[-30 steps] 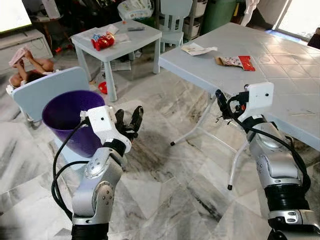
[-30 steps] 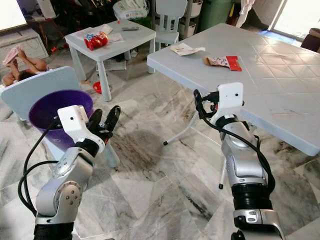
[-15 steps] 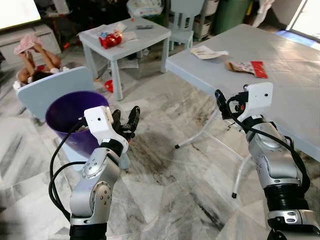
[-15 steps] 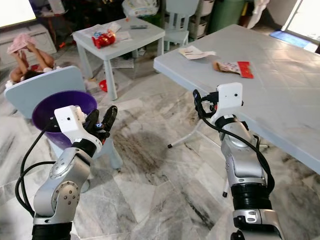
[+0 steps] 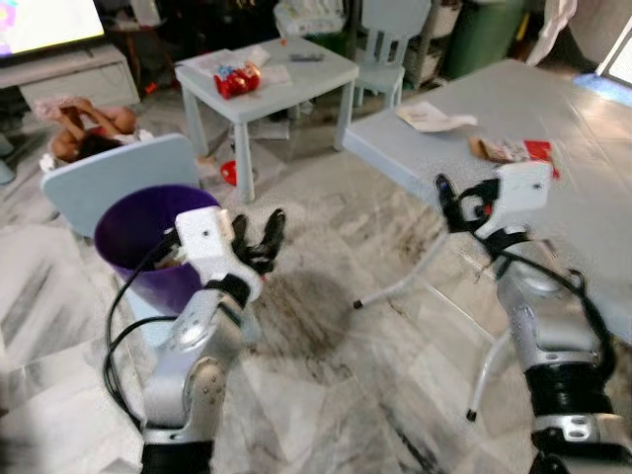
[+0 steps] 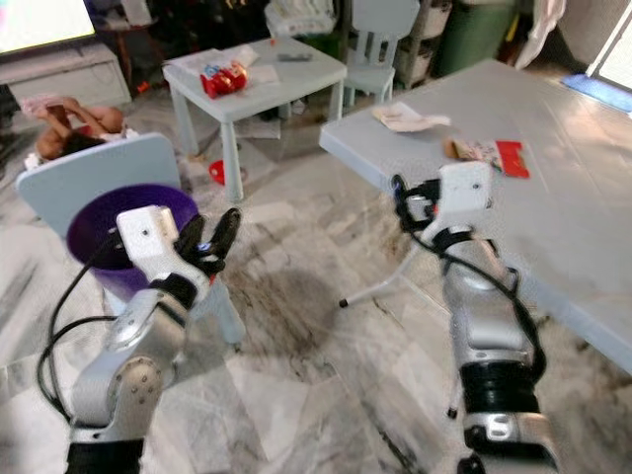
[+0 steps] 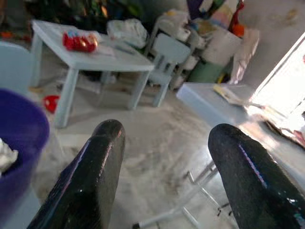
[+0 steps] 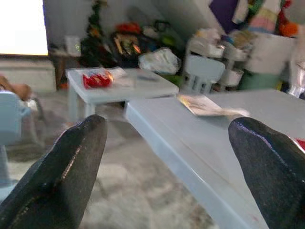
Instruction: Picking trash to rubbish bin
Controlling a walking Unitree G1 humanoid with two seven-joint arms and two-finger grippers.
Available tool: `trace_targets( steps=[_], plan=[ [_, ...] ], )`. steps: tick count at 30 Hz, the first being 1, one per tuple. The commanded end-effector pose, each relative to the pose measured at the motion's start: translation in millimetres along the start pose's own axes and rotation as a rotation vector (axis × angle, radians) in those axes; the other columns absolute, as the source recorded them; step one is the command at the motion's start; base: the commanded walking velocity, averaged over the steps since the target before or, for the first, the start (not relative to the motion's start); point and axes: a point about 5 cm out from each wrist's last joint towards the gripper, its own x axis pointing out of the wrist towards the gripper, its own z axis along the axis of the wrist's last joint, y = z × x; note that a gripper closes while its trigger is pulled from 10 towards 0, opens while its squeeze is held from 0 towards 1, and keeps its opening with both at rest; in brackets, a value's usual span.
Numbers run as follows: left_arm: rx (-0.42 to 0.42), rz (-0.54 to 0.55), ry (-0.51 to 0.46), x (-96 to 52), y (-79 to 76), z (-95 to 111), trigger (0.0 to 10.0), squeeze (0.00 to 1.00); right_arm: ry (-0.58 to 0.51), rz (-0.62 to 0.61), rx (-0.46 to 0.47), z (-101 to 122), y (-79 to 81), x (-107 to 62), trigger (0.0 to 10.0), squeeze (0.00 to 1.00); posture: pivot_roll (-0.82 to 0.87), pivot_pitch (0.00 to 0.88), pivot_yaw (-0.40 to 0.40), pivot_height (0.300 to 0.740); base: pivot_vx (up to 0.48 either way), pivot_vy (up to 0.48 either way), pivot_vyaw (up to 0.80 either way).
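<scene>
A purple rubbish bin (image 5: 133,235) stands on a pale blue chair (image 5: 109,178) at my left, with a white scrap (image 7: 6,157) inside it. My left gripper (image 5: 259,235) hovers just right of the bin's rim, open and empty. My right gripper (image 5: 452,197) is raised by the near edge of the large pale table (image 5: 592,197), open and empty. On that table lie a crumpled white paper (image 5: 427,117) and a red and brown wrapper (image 5: 512,150), both beyond the right gripper. Red packets (image 5: 237,79) lie on the small table (image 5: 281,74).
The large table's folding legs (image 5: 415,276) stand on the marble floor between my arms. A small chair (image 5: 390,39), a green bin (image 5: 484,35) and clutter line the back. A small figure (image 5: 84,128) sits behind the blue chair at back left.
The whole picture has shifted and blurred, so the camera has moved; the bin and tables now sit further right. Both arms hold the same raised pose, fingers still open.
</scene>
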Motion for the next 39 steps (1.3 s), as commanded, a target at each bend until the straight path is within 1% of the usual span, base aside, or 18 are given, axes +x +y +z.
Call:
trace_targets(
  steps=[1, 6, 16, 39],
  plan=[
    [-0.003, -0.028, 0.007, 1.5, -10.3, -2.1, 10.0, 0.0, -0.004, -0.035, -0.017, 2.5, -12.9, -2.4, 10.0, 0.0, 0.05, 0.064, -0.058, 0.74, 0.435, 0.0, 0.0],
    [0.002, -0.025, 0.016, 1.2, -10.1, -3.6, 10.0, 0.0, -0.001, -0.035, -0.02, 1.7, -12.7, -2.5, 10.0, 0.0, 0.05, 0.064, -0.058, 0.74, 0.442, 0.0, 0.0],
    [0.007, -0.021, 0.021, 1.3, -9.1, -4.0, 10.0, 0.0, 0.001, -0.035, -0.021, 1.1, -11.8, -2.6, 10.0, 0.0, 0.05, 0.065, -0.056, 0.74, 0.446, 0.0, -0.69],
    [0.024, -0.012, 0.035, 1.5, -7.5, -6.1, 10.0, 0.0, -0.005, -0.028, -0.019, 2.1, -10.8, -0.5, 10.0, 0.0, 0.05, 0.059, -0.059, 0.74, 0.45, 0.0, 0.0]
  ],
)
